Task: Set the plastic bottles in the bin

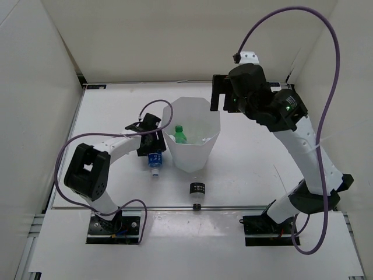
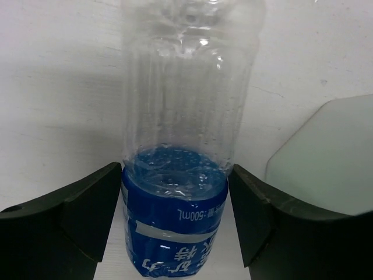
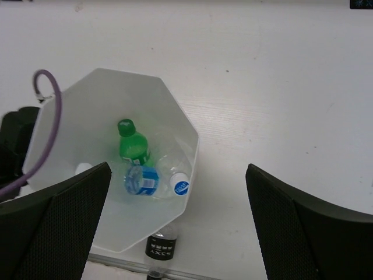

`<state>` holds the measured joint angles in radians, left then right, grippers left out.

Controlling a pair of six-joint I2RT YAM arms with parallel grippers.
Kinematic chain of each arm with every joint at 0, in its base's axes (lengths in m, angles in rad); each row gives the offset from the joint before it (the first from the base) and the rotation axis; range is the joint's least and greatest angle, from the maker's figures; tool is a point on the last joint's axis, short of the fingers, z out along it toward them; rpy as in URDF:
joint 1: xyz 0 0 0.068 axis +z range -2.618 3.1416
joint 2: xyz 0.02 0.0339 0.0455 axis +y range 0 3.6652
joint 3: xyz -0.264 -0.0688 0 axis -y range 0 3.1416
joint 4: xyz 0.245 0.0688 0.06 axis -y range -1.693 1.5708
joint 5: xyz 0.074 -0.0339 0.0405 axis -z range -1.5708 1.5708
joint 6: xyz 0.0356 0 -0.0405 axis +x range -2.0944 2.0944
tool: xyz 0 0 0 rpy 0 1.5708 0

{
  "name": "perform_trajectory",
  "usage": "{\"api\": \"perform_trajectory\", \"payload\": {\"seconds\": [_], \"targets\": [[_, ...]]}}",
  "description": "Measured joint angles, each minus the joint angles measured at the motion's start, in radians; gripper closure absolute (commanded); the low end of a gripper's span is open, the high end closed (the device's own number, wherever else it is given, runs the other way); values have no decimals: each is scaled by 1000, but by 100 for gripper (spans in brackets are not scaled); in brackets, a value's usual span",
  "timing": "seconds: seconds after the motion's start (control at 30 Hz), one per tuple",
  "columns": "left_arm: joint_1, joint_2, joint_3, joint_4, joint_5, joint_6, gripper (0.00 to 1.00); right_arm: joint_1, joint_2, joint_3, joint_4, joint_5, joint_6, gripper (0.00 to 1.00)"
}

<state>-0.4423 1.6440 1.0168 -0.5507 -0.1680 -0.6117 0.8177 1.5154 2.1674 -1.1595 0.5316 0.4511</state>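
Note:
The white faceted bin [image 1: 205, 105] stands mid-table. Inside it lie a green bottle [image 3: 133, 146], a blue-labelled clear bottle [image 3: 141, 179] and a clear bottle with a blue-and-white cap [image 3: 175, 175]. Another blue-labelled clear bottle [image 1: 154, 158] lies on the table just left of the bin. My left gripper [image 1: 152, 142] straddles this bottle [image 2: 175, 210], and both fingers press on its label band. My right gripper [image 1: 218, 93] hangs open above the bin's far right rim with nothing between its fingers. In the right wrist view the right gripper [image 3: 178, 175] looks down into the bin [image 3: 175, 111].
A clear bottle with a black label and black cap [image 1: 197, 188] lies in front of the bin, near the metal rail [image 1: 175, 207] at the table's front edge. White walls close in the left, back and right sides. The bin's wall [image 2: 326, 157] stands just right of the left gripper.

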Motion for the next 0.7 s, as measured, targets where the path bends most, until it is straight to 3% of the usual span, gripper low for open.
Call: {"api": "perform_trajectory", "payload": {"seconds": [0.07,0.17,0.27,0.43,0.57,0.7], "targets": [[3,-5,0,1,-8,-2,28,-2,3,-28,-11,8,-5,0],[23,-55,5,-26,-33,-20,37,-9,2,-73,-18,18,-8,0],[65,-128,92,-109,-87,-39,37,-33,-16,-119,-20,22,-2,0],[91,-165,480,-240,-230,-77,34,-113,-87,-219,-19,-3,45,0],[41,-200,744,-264,-336,-89,31,-213,-156,-327,-16,-71,120,0],[-49,-279,816,-219,-348,-72,28,-321,-201,-432,-14,-173,179,0]]}}
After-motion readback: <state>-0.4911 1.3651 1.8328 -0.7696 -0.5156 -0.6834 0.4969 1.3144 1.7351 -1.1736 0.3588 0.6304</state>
